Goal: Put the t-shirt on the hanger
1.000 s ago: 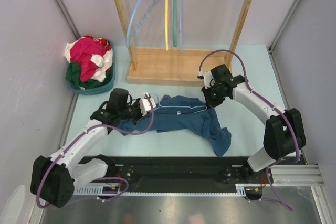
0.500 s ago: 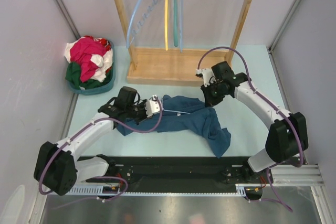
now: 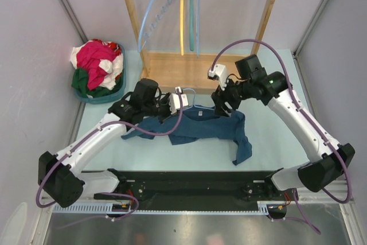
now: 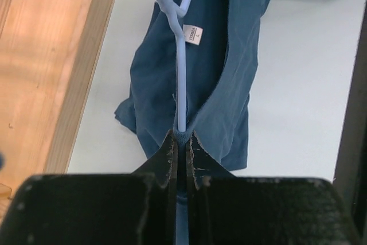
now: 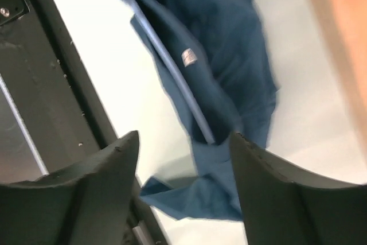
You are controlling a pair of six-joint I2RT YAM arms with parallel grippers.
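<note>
The dark teal-blue t-shirt [image 3: 198,127] hangs bunched from my left gripper, trailing down toward the table [image 3: 269,130]. In the left wrist view the thin pale hanger [image 4: 181,84] runs straight away from my jaws, past the white collar label [image 4: 193,34]. My left gripper [image 4: 182,137] is shut on the hanger's near end, with t-shirt [image 4: 229,73] fabric wrapped over it. My right gripper [image 5: 183,162] stands open just above the t-shirt [image 5: 229,67] and the hanger [image 5: 172,67] wire, with nothing between its fingers [image 5: 109,170]. From above, the left gripper [image 3: 181,106] and right gripper [image 3: 221,100] sit close together.
A wooden rack [image 3: 189,73] stands at the back with a light-blue ridged hanger [image 3: 153,15], a yellow hanger [image 3: 183,15] and a teal one [image 3: 191,10]. A teal basket [image 3: 117,91] of pink, white and green clothes sits at the back left. A black rail [image 3: 195,182] runs along the near edge.
My right gripper has opened and let go of the shirt, rising and swinging left. The left gripper has carried the hanger and shirt to the right and toward the rack.
</note>
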